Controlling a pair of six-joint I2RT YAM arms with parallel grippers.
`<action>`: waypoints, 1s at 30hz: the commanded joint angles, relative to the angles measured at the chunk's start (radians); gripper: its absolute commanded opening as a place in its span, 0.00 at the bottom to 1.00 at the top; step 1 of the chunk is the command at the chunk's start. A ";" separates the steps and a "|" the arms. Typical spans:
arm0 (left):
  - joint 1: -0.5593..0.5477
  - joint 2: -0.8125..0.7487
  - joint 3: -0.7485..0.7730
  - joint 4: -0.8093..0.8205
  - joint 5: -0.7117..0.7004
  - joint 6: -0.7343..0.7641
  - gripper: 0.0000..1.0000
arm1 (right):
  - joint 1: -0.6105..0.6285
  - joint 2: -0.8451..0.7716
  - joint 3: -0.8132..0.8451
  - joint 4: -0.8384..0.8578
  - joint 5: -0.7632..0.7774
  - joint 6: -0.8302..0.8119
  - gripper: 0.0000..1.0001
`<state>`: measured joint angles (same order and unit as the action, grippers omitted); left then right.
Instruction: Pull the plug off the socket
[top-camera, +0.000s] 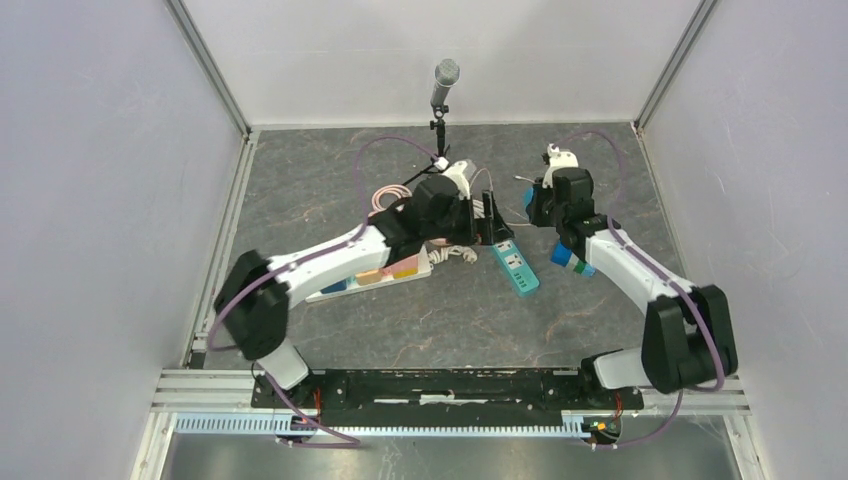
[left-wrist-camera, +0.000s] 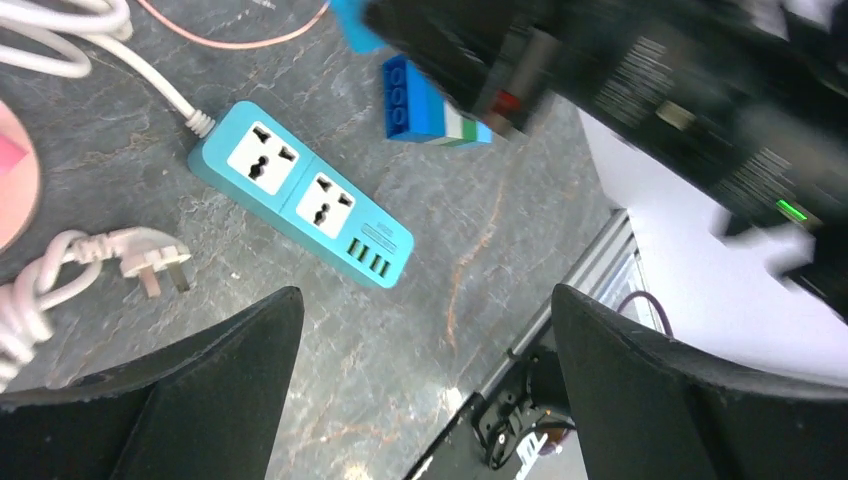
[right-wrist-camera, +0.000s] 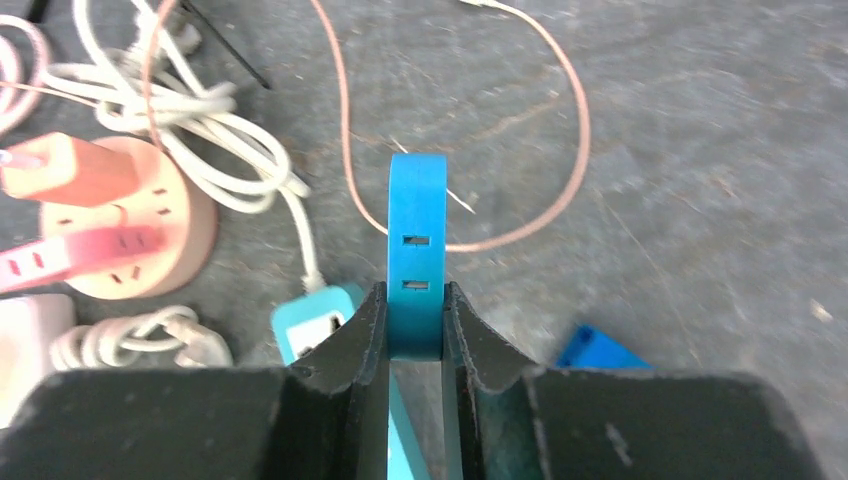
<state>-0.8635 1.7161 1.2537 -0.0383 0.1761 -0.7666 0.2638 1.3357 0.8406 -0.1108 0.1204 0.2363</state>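
Observation:
A teal power strip (top-camera: 515, 265) lies on the grey table; in the left wrist view (left-wrist-camera: 300, 195) both of its sockets are empty. My right gripper (top-camera: 535, 205) is shut on a blue plug (right-wrist-camera: 416, 240) and holds it above the strip's cable end (right-wrist-camera: 318, 325), clear of the sockets. The plug is a flat blue piece with two small slots, and it stands out past my fingertips (right-wrist-camera: 368, 320). My left gripper (left-wrist-camera: 425, 300) is open and empty, and hovers over the table beside the strip's near end (top-camera: 490, 225).
A round pink socket (right-wrist-camera: 130, 235) with pink plugs sits left of the strip among white cables. A loose white plug (left-wrist-camera: 150, 258) lies next to the strip. Blue toy bricks (left-wrist-camera: 425, 105) lie to the right. A microphone stand (top-camera: 441, 100) stands at the back.

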 joint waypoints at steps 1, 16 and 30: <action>-0.008 -0.190 -0.049 -0.152 -0.093 0.130 1.00 | -0.043 0.117 0.080 0.159 -0.244 0.044 0.10; -0.003 -0.731 -0.203 -0.452 -0.310 0.226 1.00 | -0.249 0.442 0.190 0.119 -0.515 0.047 0.47; 0.064 -0.779 -0.210 -0.597 -0.417 0.203 1.00 | -0.228 0.141 0.088 0.065 -0.374 0.026 0.91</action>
<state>-0.8257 0.9463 1.0412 -0.6140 -0.2123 -0.5747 0.0074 1.6295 0.9756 -0.0696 -0.2737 0.2642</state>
